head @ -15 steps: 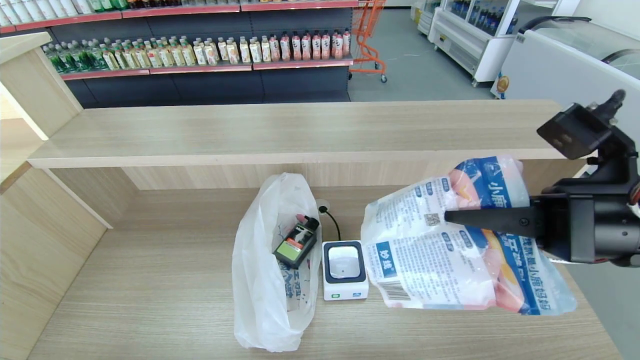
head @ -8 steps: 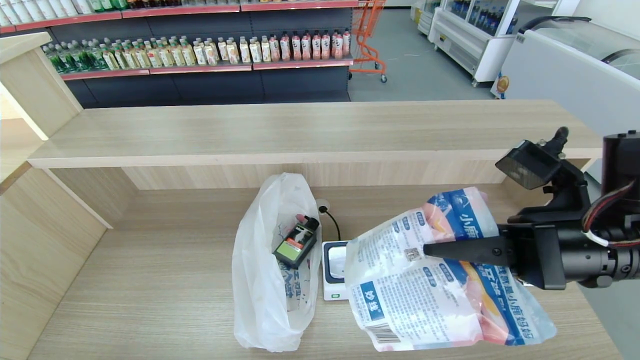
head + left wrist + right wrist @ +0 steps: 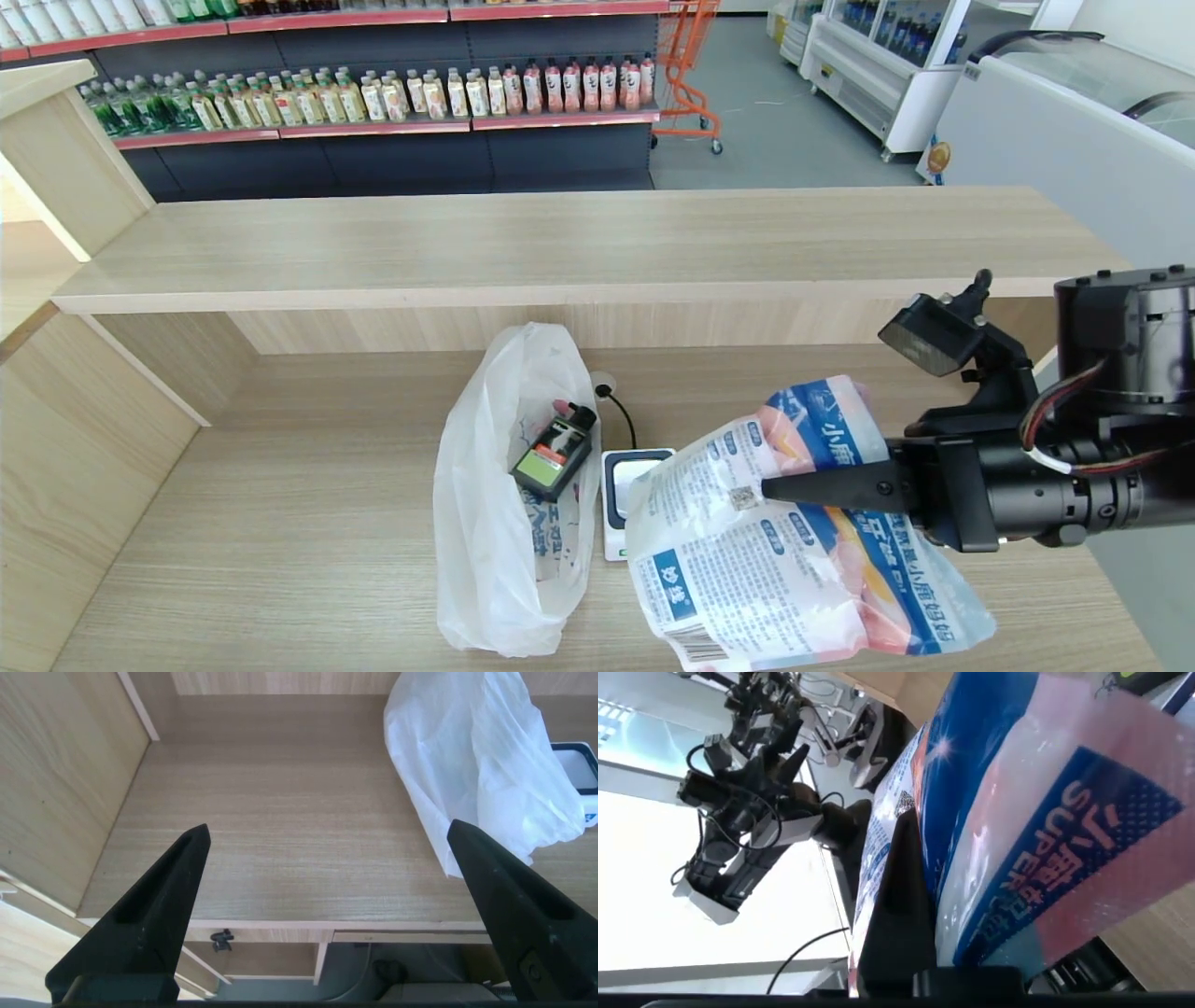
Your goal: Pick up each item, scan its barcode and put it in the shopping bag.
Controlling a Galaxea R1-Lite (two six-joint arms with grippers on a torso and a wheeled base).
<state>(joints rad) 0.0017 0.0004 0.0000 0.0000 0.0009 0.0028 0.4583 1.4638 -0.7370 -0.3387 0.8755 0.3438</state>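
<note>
The right hand (image 3: 780,487) is clamped on a pack (image 3: 794,560), a white and blue plastic pouch with pink contents, 1 dark finger lying across its printed face and the other hidden behind it. The pack hangs tilted above the right part of the table (image 3: 280,551), its near left edge overlapping the right side of the scanner (image 3: 618,476), and its barcode (image 3: 695,644) sits at the low corner closest to the camera. The scanner, a small white box with a dark-framed window, stands on the table just right of the bag (image 3: 490,551). The bag is thin white plastic, lying open with its mouth facing up, and 1 dark bottle (image 3: 554,455) with a green label rests inside it. A black cable (image 3: 624,420) runs from behind the scanner to a round port in the table. The left hand (image 3: 329,835) is held over the table's near left edge, left of the bag, its 2 fingers spread wide with nothing between them.
</note>
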